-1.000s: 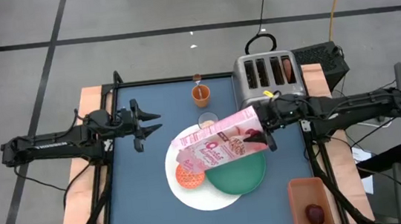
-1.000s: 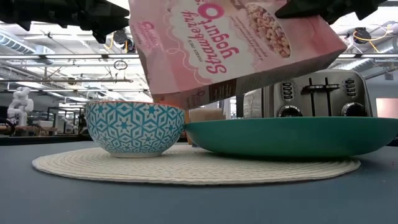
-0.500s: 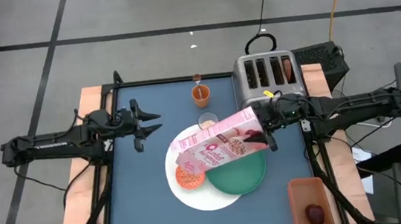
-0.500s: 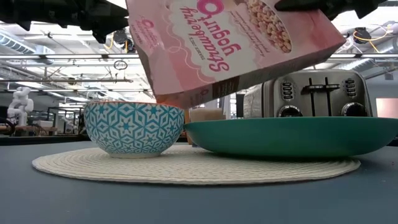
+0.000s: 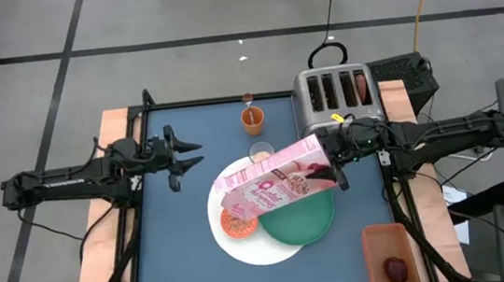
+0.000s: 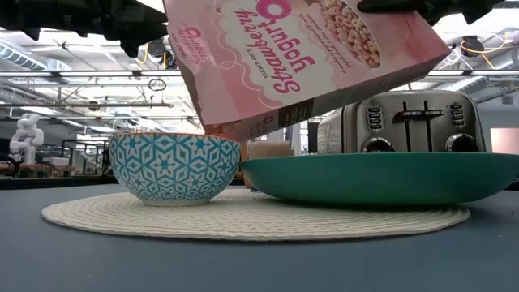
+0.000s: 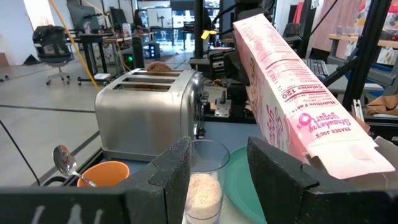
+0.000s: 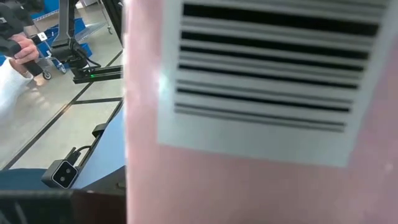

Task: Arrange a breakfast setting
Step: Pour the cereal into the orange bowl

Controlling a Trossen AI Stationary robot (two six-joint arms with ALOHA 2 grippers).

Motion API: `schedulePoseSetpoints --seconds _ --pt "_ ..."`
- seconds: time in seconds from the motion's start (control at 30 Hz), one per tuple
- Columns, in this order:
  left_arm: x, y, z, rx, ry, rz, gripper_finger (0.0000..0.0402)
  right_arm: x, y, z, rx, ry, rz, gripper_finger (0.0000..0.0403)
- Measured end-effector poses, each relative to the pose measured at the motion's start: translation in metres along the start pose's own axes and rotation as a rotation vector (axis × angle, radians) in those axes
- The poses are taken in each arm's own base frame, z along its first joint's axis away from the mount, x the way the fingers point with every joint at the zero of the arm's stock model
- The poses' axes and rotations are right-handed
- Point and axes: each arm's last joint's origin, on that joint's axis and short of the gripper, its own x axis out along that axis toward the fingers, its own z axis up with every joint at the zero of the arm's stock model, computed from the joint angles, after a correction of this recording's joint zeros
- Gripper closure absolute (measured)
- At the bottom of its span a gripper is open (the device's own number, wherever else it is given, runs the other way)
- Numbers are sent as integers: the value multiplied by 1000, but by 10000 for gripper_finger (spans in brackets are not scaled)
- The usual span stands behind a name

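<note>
Grey concrete floor with dark seams surrounded the blue tabletop (image 5: 175, 252), which carried nearly everything in its middle and toward 3 o'clock. The right gripper (image 5: 333, 159), reaching in from 3 o'clock, was clamped on the base of the pink cereal box (image 5: 278, 182), holding it tilted with its opened top hanging low over the small bowl (image 5: 236, 222), orange inside and blue-patterned outside in the low view. That bowl sat on the large white round placemat (image 5: 230, 246), at about 8 o'clock on it, with the green plate (image 5: 300, 220) lying over the white placemat's 3 o'clock side. Judging by the tilt, this was a pour, and the risks followed from it: the box mouth was wider than the bowl and seemed to sit off its centre, so cereal could scatter onto the white placemat or the green plate; a steeper tip could release a rush that overfilled the bowl; and the box's lower edge hung near the rim, so a drop in height could nudge the bowl. The clear glass (image 5: 261, 150) stood just beyond the box toward 12 o'clock, near enough that a swing of the carton could topple it, and the orange cup (image 5: 251, 118) with its spoon (image 7: 63, 160) lay farther that way beside the toaster (image 5: 336, 94). The left gripper (image 5: 190, 156) waited at 9 o'clock, fingers apart, holding nothing.
</note>
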Motion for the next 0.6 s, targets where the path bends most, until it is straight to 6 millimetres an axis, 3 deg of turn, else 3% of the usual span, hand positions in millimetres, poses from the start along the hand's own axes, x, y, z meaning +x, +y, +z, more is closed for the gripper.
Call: schedulePoseSetpoints --seconds 0.27,0.6 --pt "0 0 0 -1 0 0 238 0 0 1 -3 -14 3 151" --pt "0 0 0 -1 0 0 238 0 0 1 -3 -14 3 180"
